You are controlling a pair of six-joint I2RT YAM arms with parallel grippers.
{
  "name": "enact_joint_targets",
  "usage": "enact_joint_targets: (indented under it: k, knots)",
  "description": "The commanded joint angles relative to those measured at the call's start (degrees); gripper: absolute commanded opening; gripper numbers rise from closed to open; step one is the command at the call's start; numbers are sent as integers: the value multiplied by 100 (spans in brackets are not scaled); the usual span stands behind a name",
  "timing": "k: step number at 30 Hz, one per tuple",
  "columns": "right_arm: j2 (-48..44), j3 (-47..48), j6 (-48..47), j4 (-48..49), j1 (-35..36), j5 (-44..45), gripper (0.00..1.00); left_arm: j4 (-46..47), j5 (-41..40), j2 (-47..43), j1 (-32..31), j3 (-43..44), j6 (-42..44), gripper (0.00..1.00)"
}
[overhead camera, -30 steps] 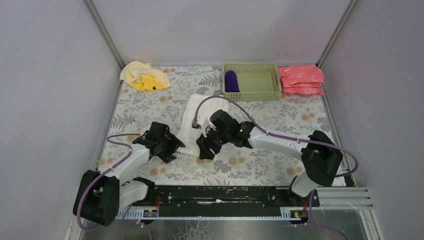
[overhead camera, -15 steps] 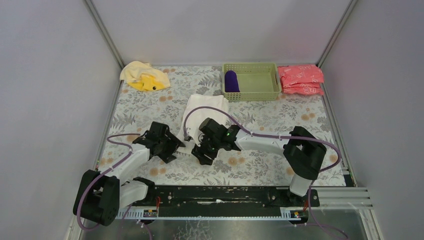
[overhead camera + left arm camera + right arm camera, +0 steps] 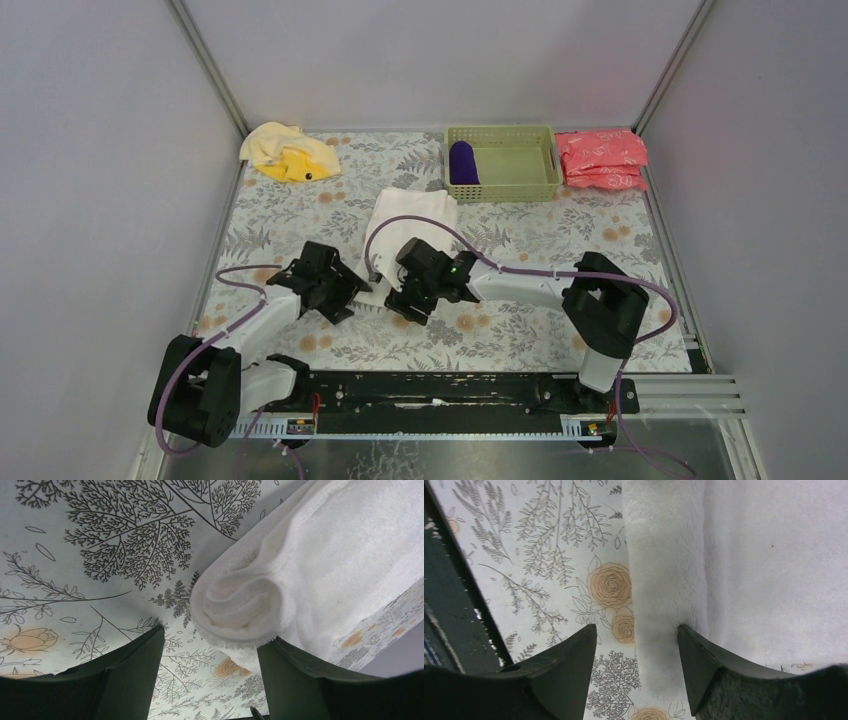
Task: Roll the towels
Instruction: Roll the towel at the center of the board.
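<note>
the white towel lies on the middle of the tabletop. its far part is flat and its near edge is wound into a short roll. in the left wrist view the spiral end of the white towel faces the camera. it sits just above the gap of the left claw, whose fingers are spread, and the right-hand finger is at the roll's lower edge. contact cannot be confirmed.

in the right wrist view the right claw is also spread. it stands over the left border of the white towel and pinches nothing. from above, the left claw is at the left side of the roll and the right claw at its right side, both low over the cloth.

the purple towel stands rolled in the left end of the green basket, at the far edge right of centre. the yellow towel lies crumpled in the far left corner. the pink packets are stacked in the far right corner, just beside the basket.

the tabletop carries a pale cover printed with grey foliage and orange roses. plain grey walls close the left, far and right sides, with metal posts at the far corners. a black rail with both arm bases runs along the near edge.
</note>
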Motion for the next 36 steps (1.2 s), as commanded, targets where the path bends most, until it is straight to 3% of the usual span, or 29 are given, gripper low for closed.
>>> enact_joint_targets:
  k: [1,17,23,26,30,33,36]
  knots:
    - [247,78,-267,14,83,669,68,-96,-424,264,57,-108,203,68]
    - [1028,-285,-662,-102,376,2648,71,95,-589,939,116,111,401,68]
    - [1333,-186,-612,-364,376,2758,47,165,-653,1241,213,251,517,69]
    - [1356,-97,-499,-601,376,2289,29,137,-599,1326,255,334,571,69]
    - [1160,113,-300,-834,375,959,9,-107,-588,1026,298,423,629,72]
    - [1077,336,-86,-885,342,-270,0,-494,-735,617,331,527,704,76]
    - [1191,633,262,-875,216,-1316,0,-889,-865,204,337,673,762,80]
